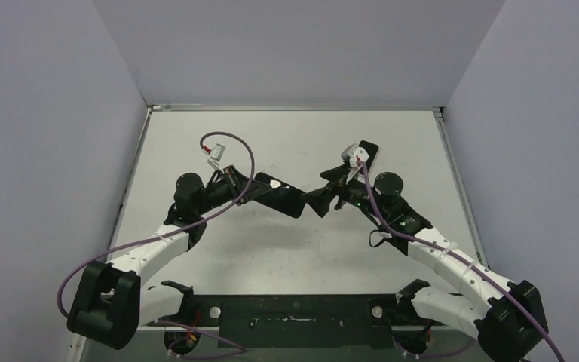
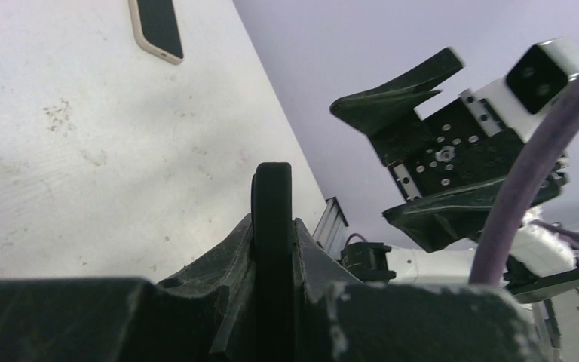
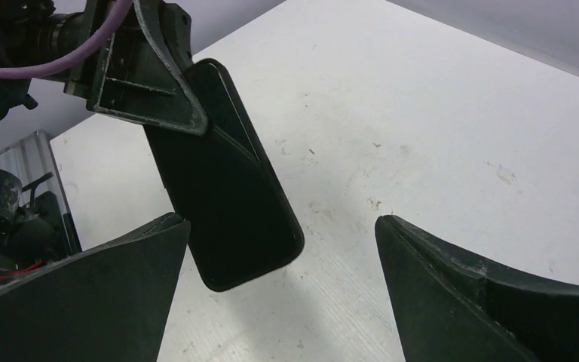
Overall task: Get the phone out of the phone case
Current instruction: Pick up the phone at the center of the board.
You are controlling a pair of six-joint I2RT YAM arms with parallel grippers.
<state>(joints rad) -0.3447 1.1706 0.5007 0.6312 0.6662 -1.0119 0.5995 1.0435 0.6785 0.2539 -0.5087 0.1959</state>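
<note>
A white, scuffed bench sits between pale lilac walls. The left gripper is clamped on 1 end of the black phone case and holds it tilted above the bench, edge-on to its own wrist camera. The right gripper faces the case's free end with its 2 fingers spread wide, touching nothing. The phone is still in the case; another phone lies flat on the bench, well apart from it. Its screen is dark, a pale rim shows around it, and in the top view it lies just beyond the right wrist.
</note>
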